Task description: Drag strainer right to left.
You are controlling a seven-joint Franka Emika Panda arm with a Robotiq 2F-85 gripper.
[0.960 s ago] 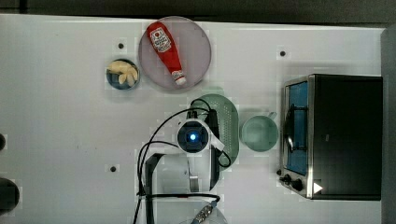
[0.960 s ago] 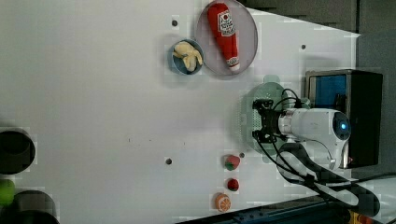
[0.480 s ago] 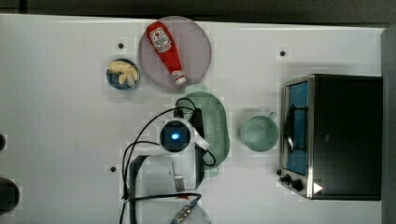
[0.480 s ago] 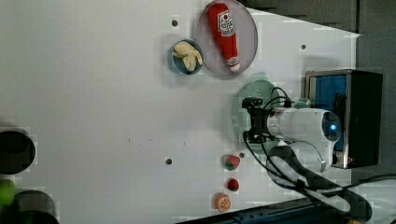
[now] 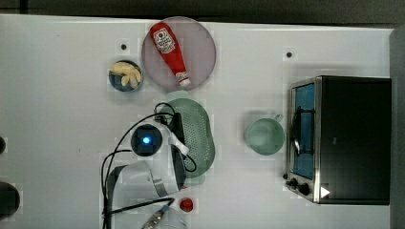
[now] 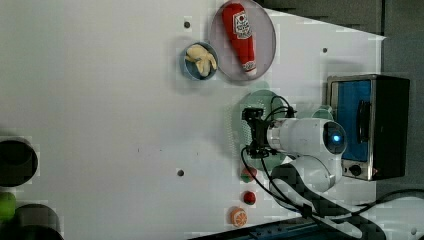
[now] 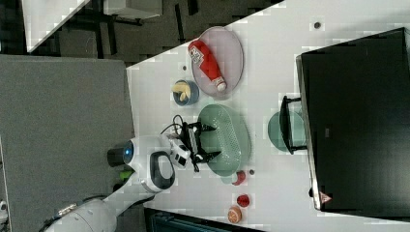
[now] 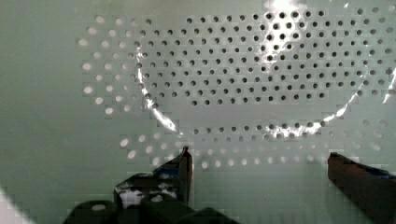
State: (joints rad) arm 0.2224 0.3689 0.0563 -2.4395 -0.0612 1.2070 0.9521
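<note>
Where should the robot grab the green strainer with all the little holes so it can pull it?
Probably the strainer's long side wall nearest the arm, coming straight down from above. The bowl is wide and smooth, but the rim wall is thin enough to fit between the fingers. The gripper hangs wide open over that edge.

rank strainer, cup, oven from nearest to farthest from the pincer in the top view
1. strainer, right under the pincer.
2. cup, further toward the top view's right.
3. oven, at the top view's right edge.
</note>
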